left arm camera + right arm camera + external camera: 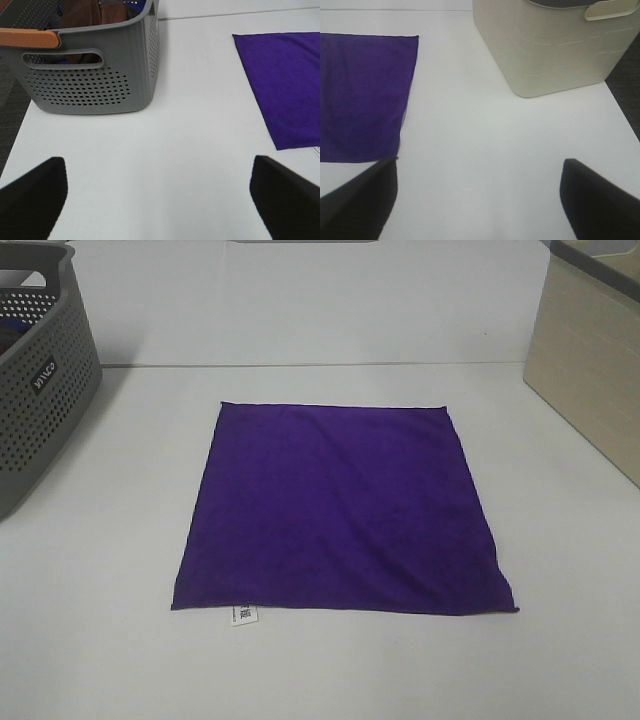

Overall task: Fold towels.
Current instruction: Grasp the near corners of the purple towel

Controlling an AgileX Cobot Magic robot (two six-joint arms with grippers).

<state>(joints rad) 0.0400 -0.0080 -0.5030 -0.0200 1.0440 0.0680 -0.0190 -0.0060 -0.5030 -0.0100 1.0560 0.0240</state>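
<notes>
A deep purple square towel (340, 508) lies flat and unfolded in the middle of the white table, with a small white care tag (244, 615) at its near left corner. Neither gripper shows in the high view. In the left wrist view my left gripper (160, 200) is open and empty above bare table, with the towel's edge (287, 82) off to one side. In the right wrist view my right gripper (480, 200) is open and empty, and the towel (362, 95) lies beside one of its fingers (357, 205).
A grey perforated basket (35, 380) stands at the far left of the table and holds brown and blue cloths (92, 15). A beige bin (590, 360) stands at the far right; it also shows in the right wrist view (545, 45).
</notes>
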